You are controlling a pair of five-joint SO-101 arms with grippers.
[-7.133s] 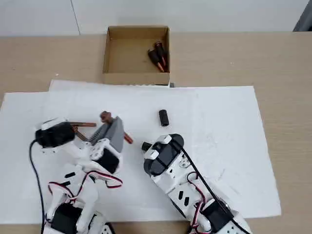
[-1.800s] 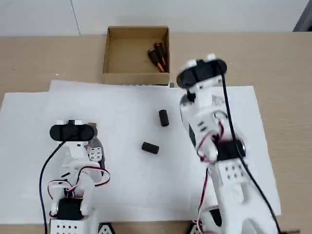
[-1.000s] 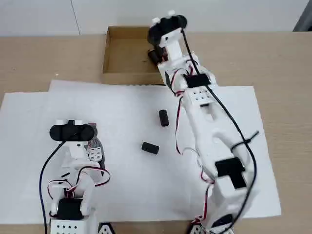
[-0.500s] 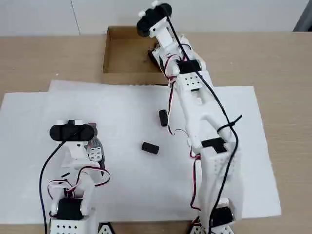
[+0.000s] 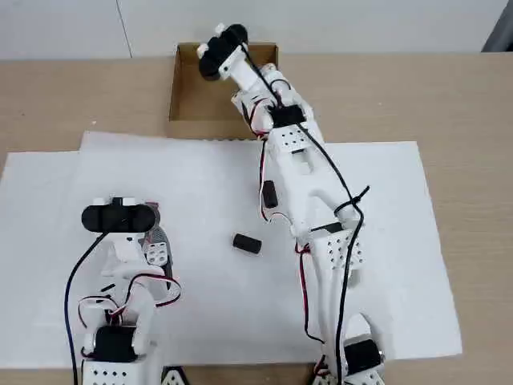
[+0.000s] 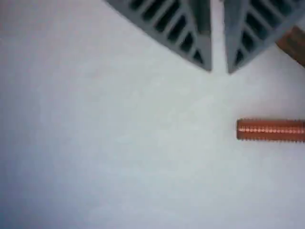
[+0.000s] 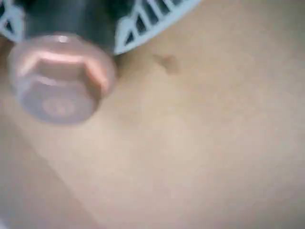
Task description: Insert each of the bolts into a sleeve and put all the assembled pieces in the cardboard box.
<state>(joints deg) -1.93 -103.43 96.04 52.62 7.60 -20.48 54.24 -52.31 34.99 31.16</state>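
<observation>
My right gripper is shut on a dark sleeve with a copper bolt head sticking out of it. It hangs just above the brown floor of the cardboard box. In the high view the right arm stretches over the cardboard box, its wrist near the back left. Two loose black sleeves lie on the paper, one in the middle and one against the right arm. My left gripper is shut and holds nothing, just off a copper bolt on the paper.
A white paper sheet covers the table in front of the box. The left arm stands at the paper's left. The right arm's body crosses the paper's middle and hides the box's right side. Bare wooden table lies right of the box.
The right arm has lifted from the paper with the assembled piece and swung over the box, then leftward across it. The left arm has kept still over the last seconds.
</observation>
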